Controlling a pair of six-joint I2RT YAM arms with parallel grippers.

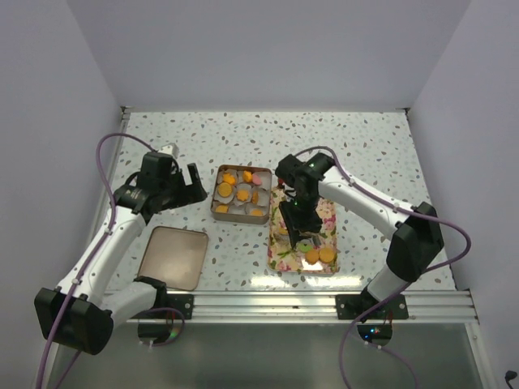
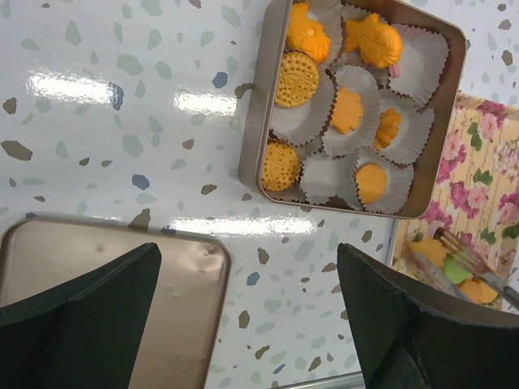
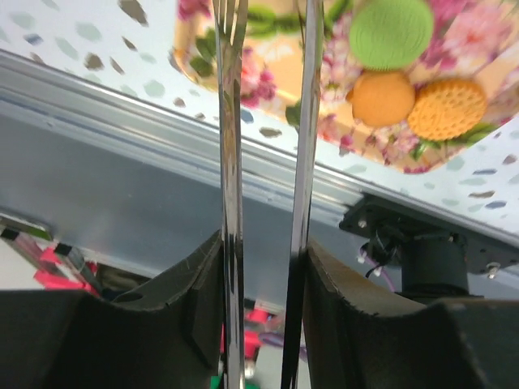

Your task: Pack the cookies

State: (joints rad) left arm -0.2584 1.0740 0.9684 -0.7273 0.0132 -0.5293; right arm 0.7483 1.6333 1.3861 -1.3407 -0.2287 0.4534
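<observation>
Speckled table: cookies beside tongs in right tool.

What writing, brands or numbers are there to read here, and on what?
None can be read.
The tin, lid, flowered tray and tongs show no words.
The cookies bear an embossed pattern, too blurred to tell if it holds letters.
</observation>
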